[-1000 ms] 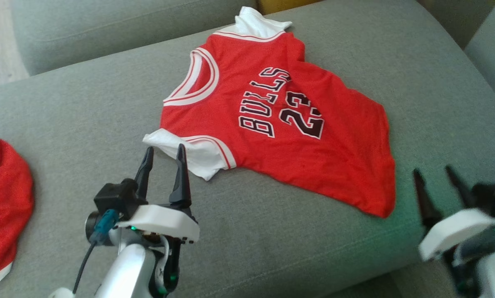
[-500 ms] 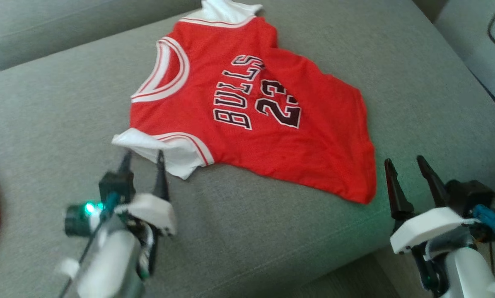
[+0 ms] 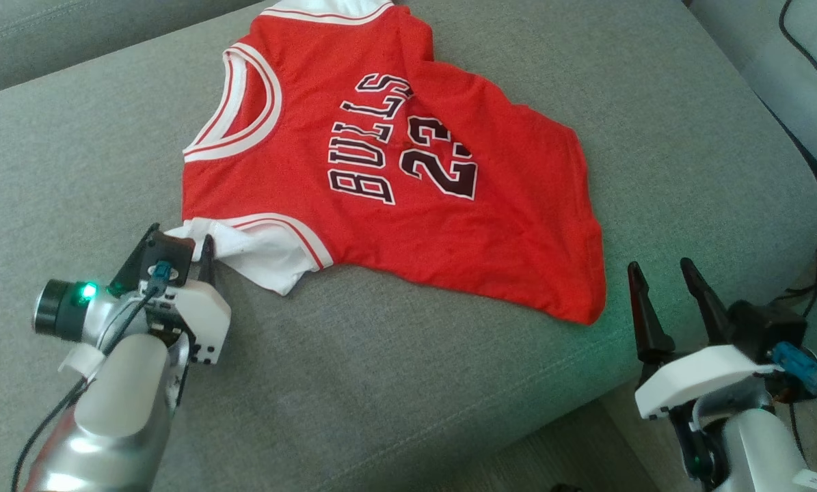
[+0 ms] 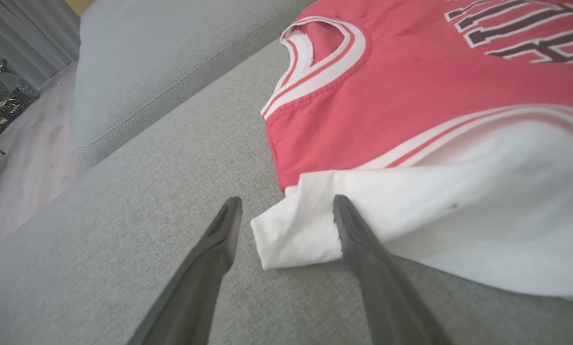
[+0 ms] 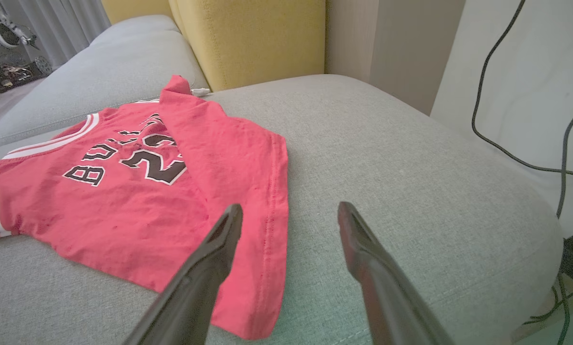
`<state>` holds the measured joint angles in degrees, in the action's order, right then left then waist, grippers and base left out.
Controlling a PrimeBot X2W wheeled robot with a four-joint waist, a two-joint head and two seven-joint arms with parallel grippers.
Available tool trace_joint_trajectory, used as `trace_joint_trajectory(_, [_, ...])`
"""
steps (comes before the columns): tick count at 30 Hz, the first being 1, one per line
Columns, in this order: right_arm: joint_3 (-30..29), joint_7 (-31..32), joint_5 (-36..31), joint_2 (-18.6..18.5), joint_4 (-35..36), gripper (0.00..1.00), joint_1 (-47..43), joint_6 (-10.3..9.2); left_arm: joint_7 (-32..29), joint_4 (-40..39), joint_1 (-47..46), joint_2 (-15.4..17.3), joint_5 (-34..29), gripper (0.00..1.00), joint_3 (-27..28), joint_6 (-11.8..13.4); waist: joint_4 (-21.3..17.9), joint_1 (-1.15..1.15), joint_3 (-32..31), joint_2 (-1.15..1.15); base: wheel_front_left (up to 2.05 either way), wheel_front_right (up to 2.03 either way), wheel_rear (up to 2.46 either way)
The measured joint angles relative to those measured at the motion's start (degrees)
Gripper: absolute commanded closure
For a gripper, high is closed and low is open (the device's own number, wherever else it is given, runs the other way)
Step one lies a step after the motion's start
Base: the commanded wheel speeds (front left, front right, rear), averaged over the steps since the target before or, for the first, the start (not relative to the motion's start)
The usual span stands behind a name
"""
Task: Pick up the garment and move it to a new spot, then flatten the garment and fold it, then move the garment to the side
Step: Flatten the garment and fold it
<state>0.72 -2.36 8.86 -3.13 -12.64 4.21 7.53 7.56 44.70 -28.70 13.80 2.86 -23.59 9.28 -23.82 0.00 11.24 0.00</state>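
Grey sofa seat [image 3: 449, 383] stretches under both of my arms, with a grey back cushion [image 4: 171, 62] behind it and a yellow cushion [image 5: 257, 38] beyond the far end. Black cables [image 5: 507, 143] hang down the pale wall on the right, and I can see pale wood floor [image 4: 27, 158] off to the left.

The red jersey [image 3: 394, 225] lies spread on the seat, lettered side up, its neck opening [image 3: 244, 109] toward the robot's left and its hem [image 3: 589, 273] toward the right. The dark lettering [image 3: 401, 160] reads BULLS 23. A fold runs across the upper part, so the cloth is not fully flat.

My left claw [image 4: 287, 200] is released, fingers well apart, down low at the near white sleeve [image 4: 411, 220]. From its wrist camera the sleeve's corner sits between the two fingers, and the right-hand finger crosses in front of the cloth. I cannot tell whether either finger actually touches the fabric.

My right claw [image 3: 658, 264] is released too and holds nothing. It hovers by the front edge of the seat, near the jersey's bottom corner but apart from it. In its wrist camera one finger overlaps the hem and the other points at bare cushion.
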Motion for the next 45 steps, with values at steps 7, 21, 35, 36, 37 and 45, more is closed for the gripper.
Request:
trace_joint_trajectory(7, [-0.99,-0.27,0.07,0.35,-1.4,0.0,0.19,0.0,-2.54,0.49,-1.57,1.04,-0.05,0.0,-2.93,-5.04,0.33,0.0,0.35,0.0,0.0,0.0,0.0])
trace_joint_trajectory(21, [-1.05,-0.67,-0.19,0.4,-2.48,0.0,1.22,0.0,-5.48,-1.0,-1.47,3.12,-0.18,0.0,-5.69,-8.97,0.63,0.0,-0.62,0.0,0.0,0.0,0.0])
trace_joint_trajectory(35, [-0.81,-0.67,-0.36,0.41,-3.12,0.0,1.22,0.0,-9.42,-2.88,0.53,4.22,1.59,1.0,-7.24,-10.85,0.52,0.0,-2.07,0.0,0.0,0.0,0.0])
trace_joint_trajectory(36, [-0.83,-0.67,-0.36,0.41,-3.21,0.0,1.21,0.0,-9.42,-3.11,0.64,4.21,1.63,1.0,-7.3,-10.84,0.59,0.0,-2.28,0.0,0.0,0.0,0.0])
trace_joint_trajectory(37, [-0.87,-0.67,-0.37,0.41,-3.21,0.0,1.19,0.0,-9.39,-3.6,0.86,4.21,1.86,1.0,-7.31,-10.81,0.72,0.0,-2.49,0.0,0.0,0.0,0.0])
trace_joint_trajectory(45, [-1.3,0.92,-1.72,0.44,-5.66,0.0,0.38,0.0,-6.38,-11.36,4.3,0.83,12.11,1.0,-2.53,-12.15,2.8,0.0,-4.66,0.0,0.0,0.0,0.0])
